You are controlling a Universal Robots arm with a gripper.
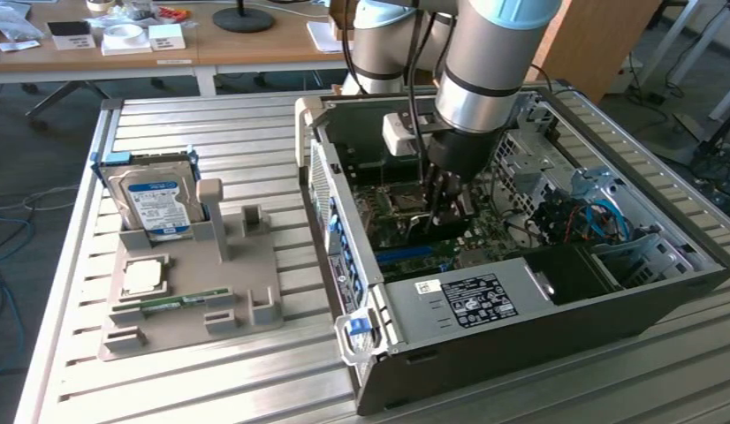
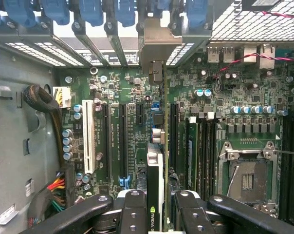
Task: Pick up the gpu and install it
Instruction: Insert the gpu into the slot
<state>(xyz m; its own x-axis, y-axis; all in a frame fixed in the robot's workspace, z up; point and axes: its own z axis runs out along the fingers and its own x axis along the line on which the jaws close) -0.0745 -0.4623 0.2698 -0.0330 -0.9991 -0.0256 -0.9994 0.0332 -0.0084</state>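
One arm: reaching into open PC case on counter
End effector: gripping gpu edge-on, hovering over motherboard slots
Hard drive: sitting in holder

**A robotics lab set up for computer assembly**

The place reads as a research lab or workshop. An open computer case lies on its side on a ribbed aluminium bench, its motherboard bared. Beside the case sits a grey fixture tray holding parts — a hard drive stands upright in it. Above the case hangs an industrial robot arm. Behind the case stands a wooden desk with small boxes and a lamp base — office furniture. Loose cables lie on the grey floor beyond the tray.
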